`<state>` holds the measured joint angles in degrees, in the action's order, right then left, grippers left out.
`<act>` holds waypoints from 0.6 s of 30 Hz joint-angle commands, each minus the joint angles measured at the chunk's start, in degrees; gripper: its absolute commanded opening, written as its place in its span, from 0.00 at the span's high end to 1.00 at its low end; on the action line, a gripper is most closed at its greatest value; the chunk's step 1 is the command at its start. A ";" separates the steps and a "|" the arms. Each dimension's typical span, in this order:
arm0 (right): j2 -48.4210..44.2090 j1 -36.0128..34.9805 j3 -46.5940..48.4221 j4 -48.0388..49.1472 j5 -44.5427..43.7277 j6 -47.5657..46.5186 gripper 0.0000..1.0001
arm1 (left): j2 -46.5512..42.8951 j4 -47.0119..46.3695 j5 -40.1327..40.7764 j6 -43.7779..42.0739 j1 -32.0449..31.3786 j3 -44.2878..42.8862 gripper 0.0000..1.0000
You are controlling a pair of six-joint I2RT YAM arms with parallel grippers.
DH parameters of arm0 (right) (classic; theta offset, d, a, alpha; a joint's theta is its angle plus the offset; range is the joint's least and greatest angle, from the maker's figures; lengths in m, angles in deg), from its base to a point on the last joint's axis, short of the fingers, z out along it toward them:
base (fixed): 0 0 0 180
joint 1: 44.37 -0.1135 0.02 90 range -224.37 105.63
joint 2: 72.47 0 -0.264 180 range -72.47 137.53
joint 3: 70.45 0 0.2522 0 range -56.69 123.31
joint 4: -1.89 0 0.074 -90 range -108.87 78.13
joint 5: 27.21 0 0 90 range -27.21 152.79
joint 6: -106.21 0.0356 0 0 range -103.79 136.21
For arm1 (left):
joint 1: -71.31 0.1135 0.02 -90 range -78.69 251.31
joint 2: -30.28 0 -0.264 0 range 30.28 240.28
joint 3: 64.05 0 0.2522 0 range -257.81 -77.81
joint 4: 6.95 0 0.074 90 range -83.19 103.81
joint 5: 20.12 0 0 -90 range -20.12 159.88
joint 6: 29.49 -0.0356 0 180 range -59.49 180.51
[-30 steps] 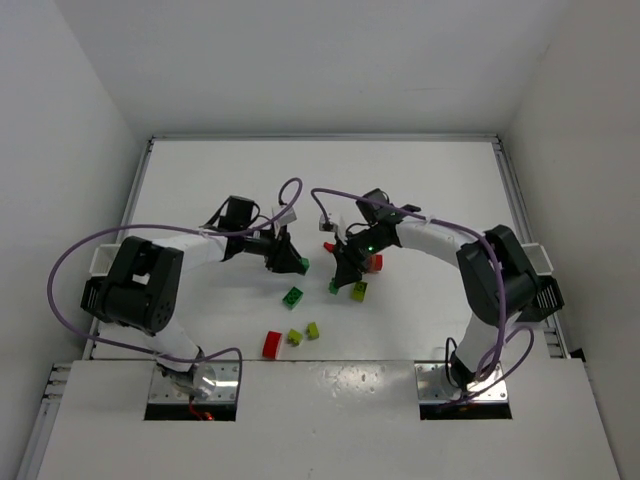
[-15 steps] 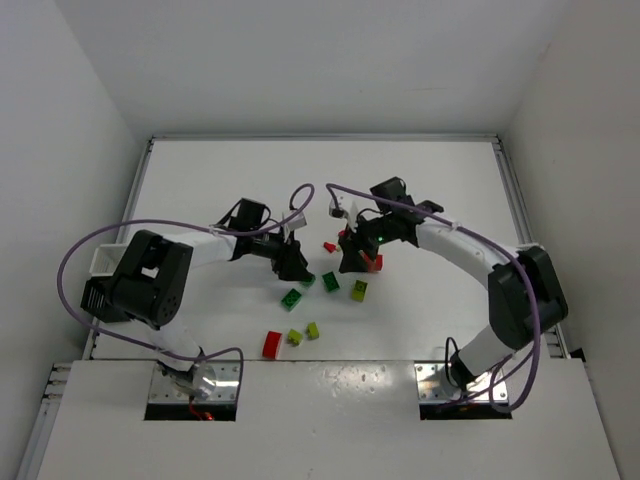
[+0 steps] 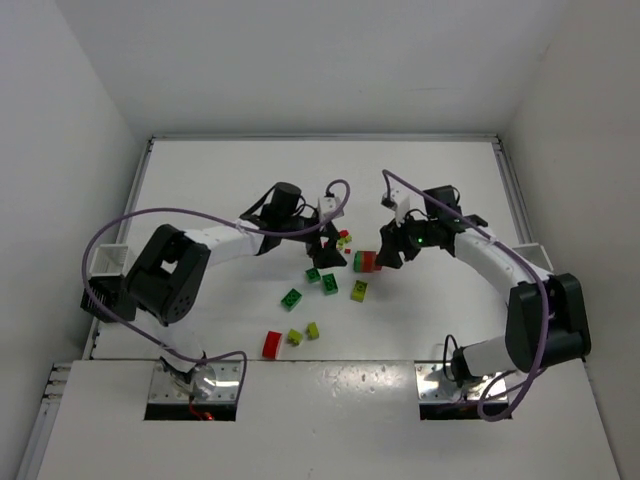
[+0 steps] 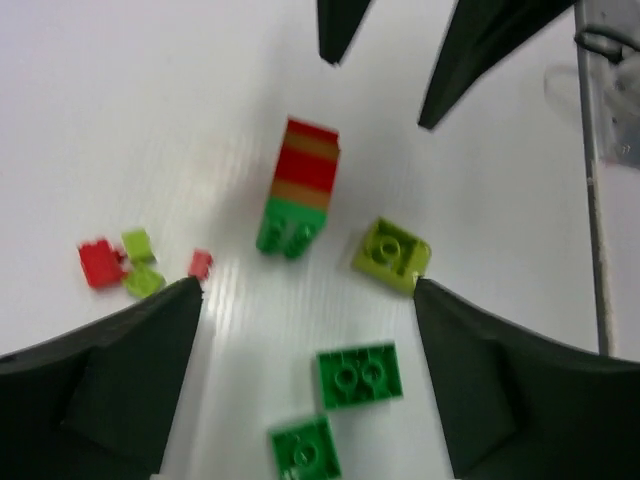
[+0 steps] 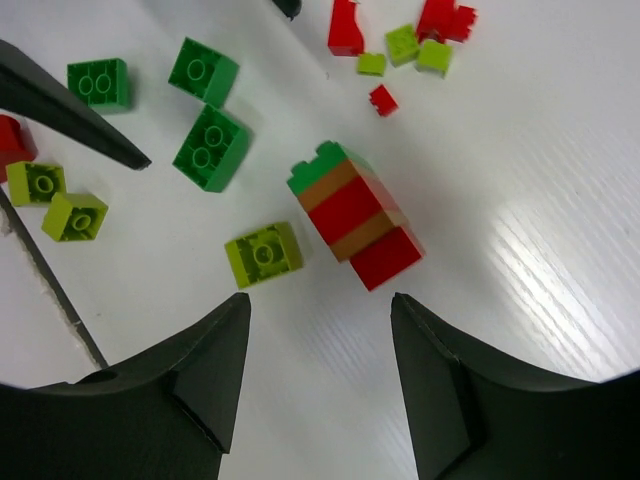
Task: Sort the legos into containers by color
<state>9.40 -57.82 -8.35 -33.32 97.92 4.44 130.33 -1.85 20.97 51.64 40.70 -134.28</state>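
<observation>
Over the table (image 3: 200,180) from above, the left gripper (image 3: 325,246) and the right gripper (image 3: 386,254) face each other at mid-table. The multicoloured stack (image 3: 365,262) lies flat between them, nearer the right one's tips. Loose pieces lie closer to the arm bases: dark green bricks (image 3: 292,297), lime bricks (image 3: 358,291) and a red brick (image 3: 271,344). One white container (image 3: 104,262) sits at the left edge and a second container (image 3: 541,259) at the right edge, both well apart from the bricks.

From the left wrist, the left fingers (image 4: 110,380) stand wide apart and hold nothing. The stack lies on its side just beyond the tips, in line with the gap, its green end toward the camera and its red bands farther off. A lime brick lies just right of that green end. Tiny red and lime bits (image 4: 120,265) lie off to the left.

From the right wrist, the right fingers (image 5: 450,370) are likewise spread and empty. The stack lies slanted just ahead of the gap, touching neither finger, its red end nearest. A lime brick is just beside it on the left.
</observation>
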 commanded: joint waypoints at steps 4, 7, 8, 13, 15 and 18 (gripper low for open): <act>-3.03 7.73 0.62 -3.94 7.30 1.40 0.42 | 5.32 -0.39 1.88 -10.99 -2.78 -8.39 0.01; -3.03 10.90 0.62 -5.78 10.04 0.18 0.42 | 9.44 2.24 0.04 -13.89 -3.40 -12.34 0.01; -3.03 12.04 0.62 -6.84 10.56 0.17 0.42 | 10.24 3.03 0.04 -14.94 -3.93 -13.74 0.01; -1.80 15.03 2.29 -10.10 12.77 -3.17 0.42 | 12.27 4.45 0.38 -19.78 -5.86 -14.28 0.01; -1.19 15.83 2.82 -10.72 13.81 -4.40 0.42 | 13.50 4.45 0.39 -19.79 -6.39 -14.28 0.01; -0.49 17.14 2.82 -11.33 14.87 -5.54 0.40 | 14.21 4.45 1.09 -19.79 -7.01 -14.81 0.01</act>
<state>8.20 -41.58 -7.81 -43.53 109.00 1.73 144.10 3.50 23.05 34.97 34.62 -146.74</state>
